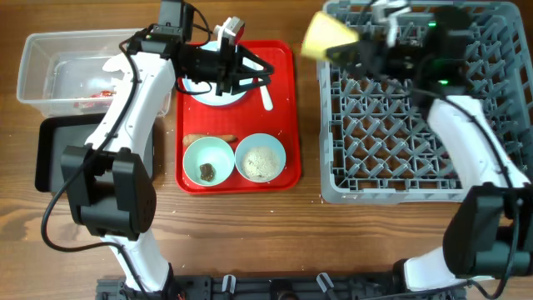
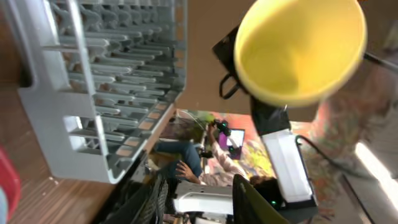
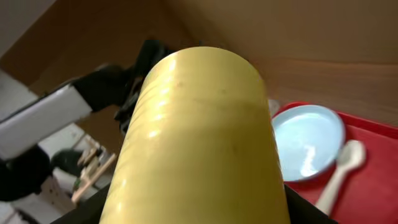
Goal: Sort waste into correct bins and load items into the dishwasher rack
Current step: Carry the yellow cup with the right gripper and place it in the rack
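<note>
Jaws of our right gripper [image 1: 346, 46] press on the sides of the small yellow cup [image 1: 323, 35] and hold it off the table. The cup hangs at the far left corner of the dishwasher rack [image 1: 391, 125], partly out past its edge. It is tipped so that its open mouth faces our left wrist camera, and its outer wall fills our right wrist view.

Our left gripper [image 1: 250, 71] stands part open with nothing between its fingers, above the far end of the red tray [image 1: 283, 108]. It hangs over the pale blue plate [image 3: 308, 140], with the white plastic spoon [image 1: 266, 96] just beside that plate.

On the near half of the tray we see two pale bowls side by side. The left bowl [image 1: 193, 150] holds a dark food lump [image 1: 206, 172], and the right bowl [image 1: 260, 142] holds white rice [image 1: 261, 162]. An orange-brown stick [image 1: 208, 137] lies just behind the left bowl.

Left of the tray, the clear tub [image 1: 42, 58] contains a red-and-white wrapper [image 1: 98, 96], and the black tray [image 1: 50, 154] sits in front of it.
</note>
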Robot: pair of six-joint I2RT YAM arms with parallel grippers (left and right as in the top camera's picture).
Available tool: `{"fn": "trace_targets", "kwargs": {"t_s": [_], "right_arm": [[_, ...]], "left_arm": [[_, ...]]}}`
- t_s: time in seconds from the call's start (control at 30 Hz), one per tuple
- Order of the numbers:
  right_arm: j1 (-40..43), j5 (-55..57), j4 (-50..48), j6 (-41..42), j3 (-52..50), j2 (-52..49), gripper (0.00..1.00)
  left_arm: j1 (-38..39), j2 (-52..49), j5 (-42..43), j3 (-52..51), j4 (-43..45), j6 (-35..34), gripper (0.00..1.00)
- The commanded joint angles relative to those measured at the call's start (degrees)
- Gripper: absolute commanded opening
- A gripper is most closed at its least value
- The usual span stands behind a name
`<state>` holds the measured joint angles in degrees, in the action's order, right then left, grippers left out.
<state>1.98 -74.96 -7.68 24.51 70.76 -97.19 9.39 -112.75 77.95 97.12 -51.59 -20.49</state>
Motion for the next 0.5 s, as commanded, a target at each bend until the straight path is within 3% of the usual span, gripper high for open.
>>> {"fn": "trace_targets", "kwargs": {"t_s": [0.0,0.2,0.37,0.47], "right_arm": [[1.9,3.0,8.4,-2.4,0.8,0.7,0.47],[1.2,40.9,44.7,-12.7,3.4,14.9,0.47],[-5.7,62.9,77.1,-8.0,9.5,21.7,0.46],[-13.3,64.7,84.9,-4.2,9.5,18.8,0.46]], "left_arm": [[0.3,1.3,-12.9,0.9,0.0,0.3,0.37],[0.3,1.3,-43.9,0.9,-0.1,0.3,0.4],[0.3,1.3,-56.6,0.9,-0.7,0.3,0.4],[0.3,1.3,-58.6,0.6,-0.8,0.6,0.4]]}}
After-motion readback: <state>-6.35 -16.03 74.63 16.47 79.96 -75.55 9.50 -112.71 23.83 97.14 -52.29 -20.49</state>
